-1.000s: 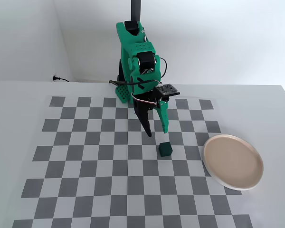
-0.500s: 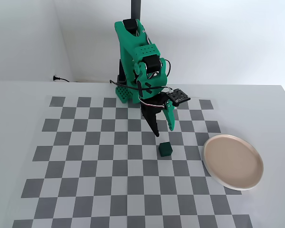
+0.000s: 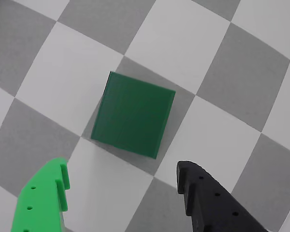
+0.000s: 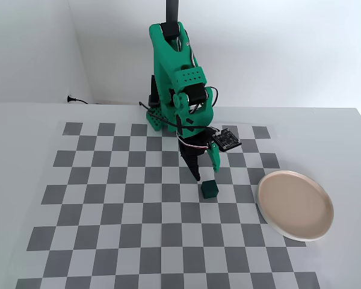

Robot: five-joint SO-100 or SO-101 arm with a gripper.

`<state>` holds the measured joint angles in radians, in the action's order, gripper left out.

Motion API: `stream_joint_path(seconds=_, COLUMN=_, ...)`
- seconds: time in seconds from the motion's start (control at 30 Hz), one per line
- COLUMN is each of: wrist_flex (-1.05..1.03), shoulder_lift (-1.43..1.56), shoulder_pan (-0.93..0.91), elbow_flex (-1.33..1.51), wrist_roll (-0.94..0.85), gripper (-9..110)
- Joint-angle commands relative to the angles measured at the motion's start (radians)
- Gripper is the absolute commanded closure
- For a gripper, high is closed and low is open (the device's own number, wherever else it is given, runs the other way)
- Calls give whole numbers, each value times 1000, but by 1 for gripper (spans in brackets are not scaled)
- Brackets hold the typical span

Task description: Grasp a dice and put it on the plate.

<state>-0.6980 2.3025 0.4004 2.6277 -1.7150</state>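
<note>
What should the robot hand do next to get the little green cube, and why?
Probably go a bit further down and forward, so the fingers end up on either side of the dice. In the wrist view the hand is open, and the dice lies just beyond the fingertips, untouched. The plate is empty.

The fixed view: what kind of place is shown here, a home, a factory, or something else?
Probably a hobby or test bench in a plain indoor room: a small green arm over a checkerboard mat on a white table, with only a dice and a plate, bare white walls behind.
</note>
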Motion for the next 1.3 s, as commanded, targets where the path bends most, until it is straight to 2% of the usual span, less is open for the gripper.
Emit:
stream_joint_path(seconds=0.0, wrist_flex=52, shoulder_lift=-46, shoulder_pan=17, elbow_flex=-132, wrist_roll=9, gripper=82)
stream_joint_path(seconds=0.7, wrist_flex=196, shoulder_lift=-353, shoulder_pan=57, elbow_flex=-213, wrist_roll=51, gripper=82)
stream_joint_path(seconds=1.27, wrist_flex=216, shoulder_lift=-383, shoulder_pan=34, elbow_flex=-212, wrist_roll=40, gripper=83)
